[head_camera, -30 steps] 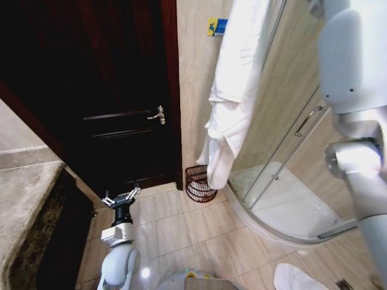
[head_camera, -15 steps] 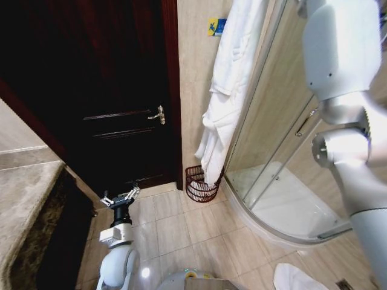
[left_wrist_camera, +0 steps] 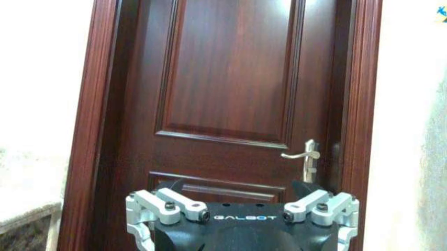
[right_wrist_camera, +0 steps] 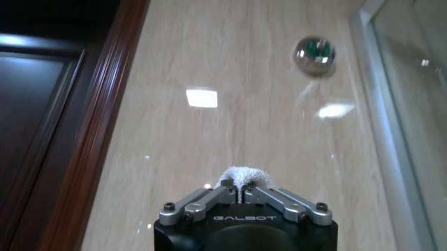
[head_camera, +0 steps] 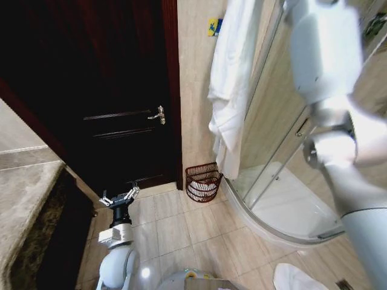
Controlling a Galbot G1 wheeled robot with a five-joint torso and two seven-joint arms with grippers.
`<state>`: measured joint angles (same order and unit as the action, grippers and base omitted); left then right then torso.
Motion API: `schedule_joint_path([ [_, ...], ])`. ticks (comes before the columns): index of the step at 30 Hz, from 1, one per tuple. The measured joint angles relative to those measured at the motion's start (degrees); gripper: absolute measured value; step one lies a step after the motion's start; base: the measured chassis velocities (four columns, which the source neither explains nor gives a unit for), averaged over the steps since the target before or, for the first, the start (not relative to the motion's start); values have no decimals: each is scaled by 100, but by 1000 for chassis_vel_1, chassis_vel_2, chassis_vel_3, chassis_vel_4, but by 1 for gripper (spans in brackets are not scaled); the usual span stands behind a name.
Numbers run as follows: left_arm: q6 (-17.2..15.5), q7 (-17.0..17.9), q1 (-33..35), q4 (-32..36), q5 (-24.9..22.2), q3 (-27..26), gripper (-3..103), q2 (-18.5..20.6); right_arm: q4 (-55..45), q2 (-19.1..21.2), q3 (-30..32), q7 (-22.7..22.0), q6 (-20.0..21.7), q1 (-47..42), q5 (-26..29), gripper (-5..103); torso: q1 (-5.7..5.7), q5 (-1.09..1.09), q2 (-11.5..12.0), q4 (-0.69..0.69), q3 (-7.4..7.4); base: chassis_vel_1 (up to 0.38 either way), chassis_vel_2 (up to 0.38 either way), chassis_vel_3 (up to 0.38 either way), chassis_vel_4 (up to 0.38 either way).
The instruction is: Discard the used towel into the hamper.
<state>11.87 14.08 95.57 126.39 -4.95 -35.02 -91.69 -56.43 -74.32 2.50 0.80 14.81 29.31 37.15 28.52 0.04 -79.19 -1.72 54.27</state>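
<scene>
The white towel (head_camera: 233, 90) hangs long from the raised right end effector (right_wrist_camera: 242, 194), pinched between closed fingers, above and right of the hamper (head_camera: 203, 182) by the far wall. Released here, its tail may drape outside. The left end effector (head_camera: 120, 199), spread, idles low.

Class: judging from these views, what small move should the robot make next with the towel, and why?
Probably lower the right hand: it is shut on the white towel, which hangs above and slightly right of the hamper, its lower end just above the rim.
</scene>
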Motion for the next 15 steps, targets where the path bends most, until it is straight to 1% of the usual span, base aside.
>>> schedule_joint_path([
  [2, -2, -1, 0, 13, 16, 13, 100, -11, 19, -53, -1, -7, -28, -11, 3, 1, 0, 1, 0, 0, 0, 0, 0, 0, 0],
  [4, -9, -4, 11, 28, 36, 25, 100, -26, 237, -289, 25, -3, -128, 161, 24, 1, 0, -3, 0, 1, 0, 0, 0, 0, 0],
  [5, -9, -4, 11, 28, 36, 25, 100, -26, 237, -289, 25, -3, -128, 161, 24, 1, 0, -3, 0, 1, 0, 0, 0, 0, 0],
  [7, -3, -5, 30, 31, 50, 12, 100, -32, 461, -530, 82, 13, -229, 422, 29, 1, 0, -8, 0, 3, -1, 0, 0, 0, 0],
  [8, -3, -5, 30, 31, 50, 12, 100, -32, 461, -530, 82, 13, -229, 422, 29, 1, 0, -8, 0, 3, -1, 0, 0, 0, 0],
  [11, 11, -1, 51, 71, 53, -19, 100, -38, 623, -819, 165, 5, -242, 699, 28, 1, -1, -7, 0, 3, -2, 0, 0, 0, 0],
  [15, 13, 9, 58, 143, 53, -33, 100, -38, 590, -897, 200, -22, -182, 717, -18, 1, -2, -7, -1, 3, -2, 0, 0, 0, 0],
])
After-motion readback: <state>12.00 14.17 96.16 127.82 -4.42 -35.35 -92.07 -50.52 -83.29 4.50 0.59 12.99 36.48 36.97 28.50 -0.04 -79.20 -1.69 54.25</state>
